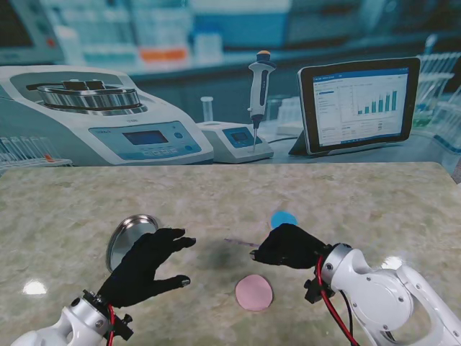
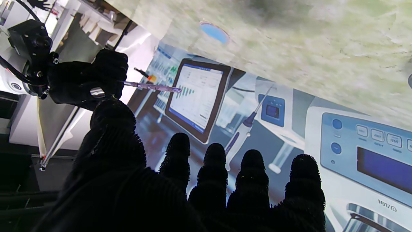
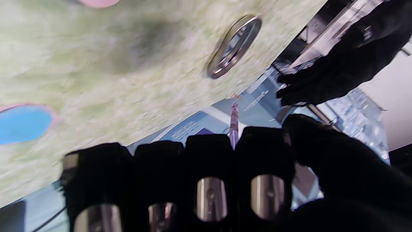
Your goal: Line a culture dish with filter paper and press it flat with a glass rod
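Two hands are in view over the tabletop [image 1: 216, 191]. My right hand [image 1: 289, 246] is curled, its fingers [image 3: 210, 154] pressed together and pinching the glass rod [image 2: 151, 86]. The rod sticks out of the fist toward my left, roughly level and clear of the tabletop. My left hand [image 1: 144, 265] holds nothing; its fingers [image 2: 214, 167] are spread apart, thumb [image 1: 175, 282] set wide from the rest, hovering just beside the dish [image 1: 130, 236].

The dish sits to my left, farther from me than the left hand. It appears tilted or seen edge-on; I cannot tell whether it lies flat. No paper shows inside it. A pink paper disc [image 1: 253, 293] lies on the tabletop between the two arms, near the right wrist. A blue disc [image 1: 283, 218] lies farther from me, just beyond the right hand.

My judgement: lining has not yet begun, since both discs lie outside the dish.

Risks from here:
- The rod is thin and smooth. A loose pinch may let it rotate or slip out.
- The rod tip points toward the left hand. Closing both hands on the dish together may cause a collision.
- A flat disc is hard to lift; fingers may slide it instead.
- Pressing off-centre may tip or push the dish.
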Available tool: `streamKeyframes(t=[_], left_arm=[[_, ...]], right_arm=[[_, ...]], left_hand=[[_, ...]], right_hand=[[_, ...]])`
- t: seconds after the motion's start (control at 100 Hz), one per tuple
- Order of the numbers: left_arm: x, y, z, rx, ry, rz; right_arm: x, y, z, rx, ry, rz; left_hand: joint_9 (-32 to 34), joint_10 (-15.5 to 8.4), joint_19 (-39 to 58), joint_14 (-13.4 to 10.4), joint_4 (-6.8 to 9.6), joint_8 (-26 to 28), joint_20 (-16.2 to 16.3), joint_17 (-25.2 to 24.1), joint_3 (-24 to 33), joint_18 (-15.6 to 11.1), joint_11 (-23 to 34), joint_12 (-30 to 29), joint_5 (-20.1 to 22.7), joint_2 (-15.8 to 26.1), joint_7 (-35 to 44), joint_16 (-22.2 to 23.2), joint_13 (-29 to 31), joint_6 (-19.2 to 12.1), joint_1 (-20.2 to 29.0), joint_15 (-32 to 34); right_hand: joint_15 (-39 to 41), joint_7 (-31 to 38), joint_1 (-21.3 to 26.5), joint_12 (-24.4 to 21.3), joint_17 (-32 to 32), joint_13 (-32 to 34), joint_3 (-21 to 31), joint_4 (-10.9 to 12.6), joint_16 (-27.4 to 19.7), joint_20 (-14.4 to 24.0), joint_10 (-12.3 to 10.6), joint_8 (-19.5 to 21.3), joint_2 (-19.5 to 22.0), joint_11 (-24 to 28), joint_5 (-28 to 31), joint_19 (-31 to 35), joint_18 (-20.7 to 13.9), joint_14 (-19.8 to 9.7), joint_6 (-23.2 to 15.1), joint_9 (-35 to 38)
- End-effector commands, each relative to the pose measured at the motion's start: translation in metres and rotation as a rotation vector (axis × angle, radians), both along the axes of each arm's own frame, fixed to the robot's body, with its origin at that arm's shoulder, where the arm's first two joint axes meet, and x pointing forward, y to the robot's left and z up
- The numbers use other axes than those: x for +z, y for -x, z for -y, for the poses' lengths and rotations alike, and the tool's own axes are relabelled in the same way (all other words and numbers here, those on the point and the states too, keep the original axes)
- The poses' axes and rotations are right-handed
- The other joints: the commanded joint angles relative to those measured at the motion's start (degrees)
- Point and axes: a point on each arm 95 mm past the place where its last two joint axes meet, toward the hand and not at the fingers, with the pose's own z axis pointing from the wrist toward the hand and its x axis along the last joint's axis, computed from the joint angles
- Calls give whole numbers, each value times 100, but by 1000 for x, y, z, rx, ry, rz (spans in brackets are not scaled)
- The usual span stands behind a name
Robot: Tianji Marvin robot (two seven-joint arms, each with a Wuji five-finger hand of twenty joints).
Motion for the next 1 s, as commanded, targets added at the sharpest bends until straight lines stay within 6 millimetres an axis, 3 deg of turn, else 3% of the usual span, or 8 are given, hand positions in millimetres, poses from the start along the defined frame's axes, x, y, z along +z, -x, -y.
streamKeyframes(t=[0.0, 0.23, 0.25, 0.31, 0.55, 0.75, 0.99], left_arm=[[1, 0, 1, -13, 3, 6], [2, -1, 5, -66, 6, 8], [2, -1, 5, -70, 5, 9], [2, -1, 7, -81, 4, 10], [3, 1, 14, -116, -2, 12], [3, 0, 19, -130, 18, 18], [3, 0, 20, -126, 27, 25]], right_arm=[[0, 10, -12, 53, -14, -11], [2, 20, -30, 162, -37, -26], [2, 20, -31, 169, -37, -24], [2, 21, -36, 188, -37, -18], [5, 15, -52, 235, -49, -6], [6, 11, -65, 266, -68, -6], [5, 11, -80, 311, -83, -11]], left_hand=[[-35, -57, 357, -21, 187, 141, 305, 29, 114, -137, 117, 145, -295, -79, 253, 180, 83, -252, 160, 116], [-11, -71, 792, -8, 168, 120, 426, 60, 286, -138, 200, 201, -348, -191, 281, 373, 143, -369, -62, 339], [-20, -62, 1030, 2, 61, 105, 192, 16, 1083, -133, 230, 212, -344, -372, 304, 374, 133, -382, -499, 394], [-10, -63, 1223, 22, 19, 109, 250, -2, 1441, -123, 251, 215, -267, -472, 319, 398, 133, -428, -724, 462], [154, -35, 1457, 60, -7, 142, 372, 61, 1635, -74, 388, 241, -16, -517, 366, 415, 235, -487, -812, 622], [771, 62, 2014, 109, -76, 401, 316, 242, 2330, 149, 666, 313, 573, -735, 722, 449, 690, -86, -978, 1077], [1354, -10, 2625, 229, -117, 719, 294, 415, 2664, 286, 1043, 515, 1098, -823, 1259, 584, 1070, -3, -965, 1614]], right_hand=[[672, 465, -62, 125, 245, 186, -86, 76, 170, 131, -263, 14, 143, 928, 256, 1733, -100, -852, 501, 323], [669, 462, -57, 121, 248, 187, -114, 75, 168, 124, -271, 13, 162, 925, 256, 1733, -118, -861, 498, 324], [669, 460, -59, 121, 249, 188, -117, 74, 167, 123, -272, 12, 166, 924, 255, 1733, -120, -863, 496, 324], [667, 449, -58, 119, 250, 188, -125, 74, 166, 120, -278, 10, 169, 923, 252, 1733, -127, -868, 484, 324], [664, 444, -58, 111, 253, 189, -151, 70, 161, 109, -285, 13, 185, 919, 252, 1733, -146, -881, 480, 324], [664, 440, -49, 105, 252, 189, -157, 74, 157, 104, -283, 15, 183, 919, 253, 1733, -148, -877, 477, 324], [664, 436, -50, 100, 253, 189, -163, 75, 154, 100, -288, 15, 192, 918, 252, 1733, -155, -879, 474, 324]])
